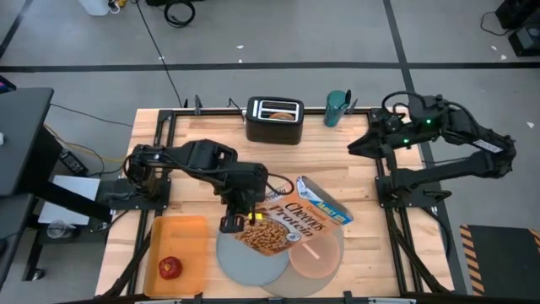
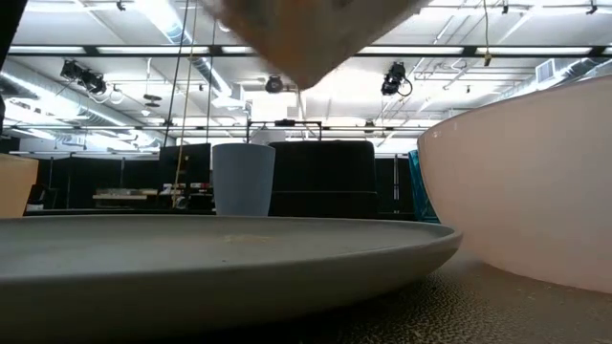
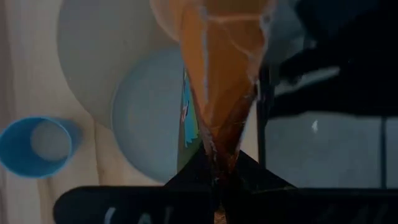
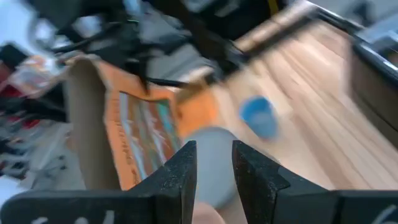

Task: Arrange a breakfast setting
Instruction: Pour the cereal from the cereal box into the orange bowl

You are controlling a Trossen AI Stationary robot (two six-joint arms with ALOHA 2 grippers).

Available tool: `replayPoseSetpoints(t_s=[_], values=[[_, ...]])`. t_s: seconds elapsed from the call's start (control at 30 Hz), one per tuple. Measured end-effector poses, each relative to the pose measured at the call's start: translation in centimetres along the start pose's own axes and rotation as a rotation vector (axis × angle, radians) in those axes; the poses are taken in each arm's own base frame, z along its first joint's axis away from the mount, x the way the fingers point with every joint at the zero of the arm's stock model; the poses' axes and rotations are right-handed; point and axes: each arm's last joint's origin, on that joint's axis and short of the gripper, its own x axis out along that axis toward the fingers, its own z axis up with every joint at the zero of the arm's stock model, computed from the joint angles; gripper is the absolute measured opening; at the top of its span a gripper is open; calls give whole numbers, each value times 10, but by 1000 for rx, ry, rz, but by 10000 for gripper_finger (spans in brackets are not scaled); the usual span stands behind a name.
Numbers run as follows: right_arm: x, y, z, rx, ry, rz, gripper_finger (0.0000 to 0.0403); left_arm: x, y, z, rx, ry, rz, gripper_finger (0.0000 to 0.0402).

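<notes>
My left gripper (image 1: pixel 239 219) is shut on the orange cereal box (image 1: pixel 291 221), which hangs tilted over the grey-blue plate (image 1: pixel 249 257) and the pink bowl (image 1: pixel 319 255). In the low view, plate (image 2: pixel 220 253) and bowl (image 2: pixel 535 191) rest on a woven mat (image 2: pixel 459 315), with the blurred box (image 2: pixel 306 38) above them. A blue cup (image 3: pixel 37 146) stands on the table beside the plate; the arm hides it in the high view. My right gripper (image 1: pixel 354 148) is open and empty, raised at the far right. My left gripper pinches a thin edge of the cereal box at its left end (image 3: pixel 217 155) between its two fingers. The fingers slant down from above. The box is lifted clear and stretches away from the fingers toward the table's right, tilted over the plate and bowl.
A red apple (image 1: pixel 170 268) lies on an orange board (image 1: pixel 181 241) at the near left. A black toaster (image 1: pixel 274 120) and a teal cup (image 1: pixel 337 108) stand at the far edge. Bare wood lies between the toaster and the box.
</notes>
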Motion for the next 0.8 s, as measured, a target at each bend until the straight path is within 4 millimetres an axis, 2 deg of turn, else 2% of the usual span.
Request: replayPoseSetpoints(t_s=[0.13, 0.27, 0.4, 0.53, 0.8], values=[[9, 19, 20, -81, 1, 65, 108, -17, 4, -7, -49, -27, 23, 9], [19, 34, 27, -131, 76, 52, 108, -19, 2, -8, -53, -40, 32, 9], [40, 44, 19, -148, 176, 67, 108, -10, 3, -5, -36, -19, 35, 9], [60, 58, 5, -176, 248, 72, 108, 7, 2, 0, -15, 22, 42, 9], [75, 75, -12, -202, 262, -6, 108, 28, -8, 3, 37, 74, 35, 9]])
